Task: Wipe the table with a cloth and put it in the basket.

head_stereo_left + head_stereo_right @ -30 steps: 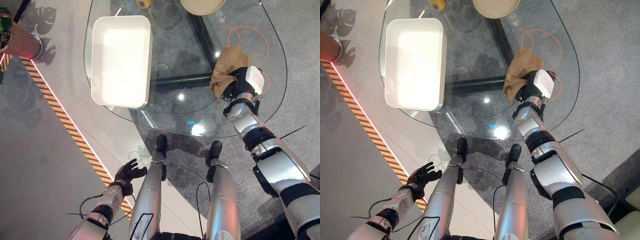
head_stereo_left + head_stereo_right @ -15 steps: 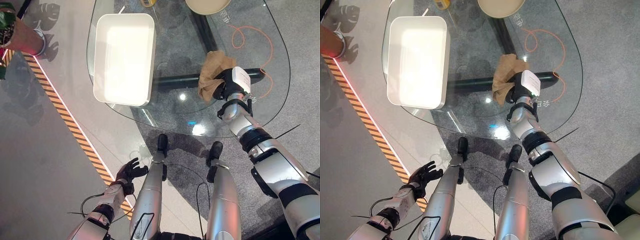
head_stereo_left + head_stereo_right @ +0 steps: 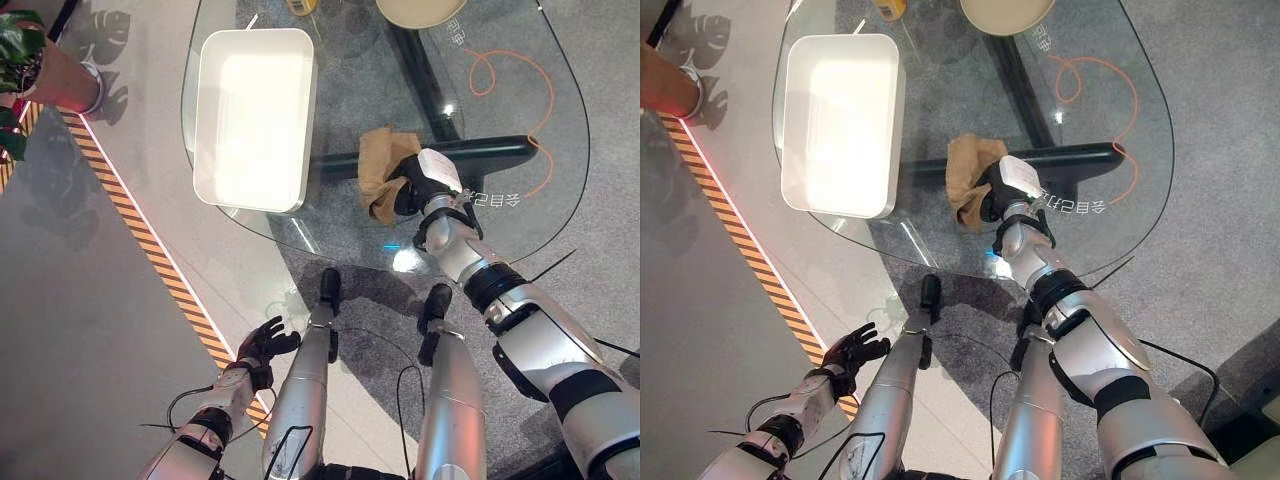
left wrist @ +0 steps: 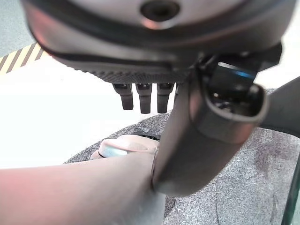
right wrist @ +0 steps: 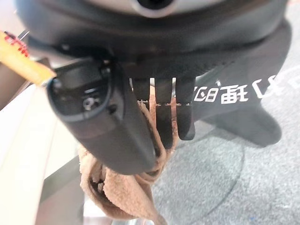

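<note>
Right hand [image 3: 418, 185] curled round cloth [image 3: 382, 178] on table [image 3: 520, 130].

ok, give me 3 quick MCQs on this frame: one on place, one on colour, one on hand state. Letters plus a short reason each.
1. Where does the cloth lie?
A. in the basket
B. on the glass table, right of the basket
C. on the floor

2. What colour is the basket?
A. white
B. blue
C. black

3. What is the right hand doing?
A. hanging open by the legs
B. curled on nothing
C. gripping the cloth

Key: 1 B, the cloth sits on the glass table beside the basket, not in it. 2 A, its walls and floor are white. 3 C, the right wrist view shows thumb and fingers closed round brown cloth.
</note>
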